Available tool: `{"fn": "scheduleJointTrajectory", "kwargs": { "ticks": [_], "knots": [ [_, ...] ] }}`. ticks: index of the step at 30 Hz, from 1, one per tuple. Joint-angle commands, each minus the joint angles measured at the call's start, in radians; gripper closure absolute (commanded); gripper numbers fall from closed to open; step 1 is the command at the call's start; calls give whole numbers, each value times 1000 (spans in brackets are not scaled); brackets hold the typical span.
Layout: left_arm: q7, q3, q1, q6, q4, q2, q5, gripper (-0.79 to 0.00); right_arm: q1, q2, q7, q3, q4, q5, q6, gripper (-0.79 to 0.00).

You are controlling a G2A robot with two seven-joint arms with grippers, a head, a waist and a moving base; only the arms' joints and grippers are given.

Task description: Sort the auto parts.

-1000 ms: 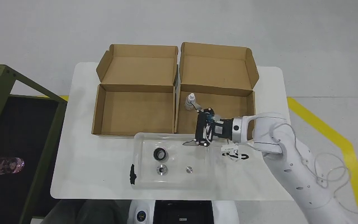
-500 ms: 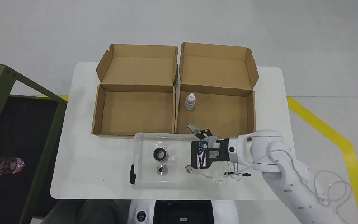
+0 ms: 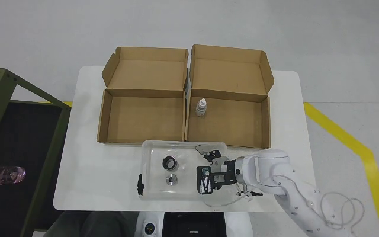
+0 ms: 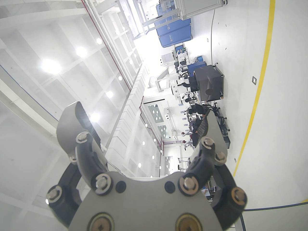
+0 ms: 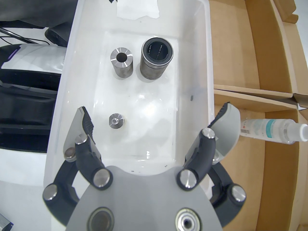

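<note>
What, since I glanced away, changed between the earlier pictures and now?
The right gripper, open and empty, pulled back toward the robot from the near wall of the right cardboard box to above the clear bin. Nothing was grasped or released. The bottle in that box and the linear bearing, steel sleeve and small stud in the bin stayed put.

Overhead, I'm looking straight down on the table [image 3: 89,178]. My right wrist camera is peering closely into that view's clear bin [image 5: 208,49]; my left is facing the ceiling lights [image 4: 50,64].
</note>
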Motion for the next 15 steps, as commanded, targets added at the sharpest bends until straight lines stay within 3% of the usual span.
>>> {"fn": "scheduleJointTrajectory", "kwargs": {
  "ticks": [1, 9, 15],
  "knots": [
    [0, 0, 0, 0, 0, 0, 0, -785, -2, 0, 2, -12, -2, -25, 4, -785],
    [0, 0, 0, 0, 0, 0, 0, -785, 2, 1, 34, -50, -2, -85, 4, -785],
    [0, 0, 0, 0, 0, 0, 0, -785, 12, 0, 73, -75, 7, -82, -8, -733]
  ]
}}
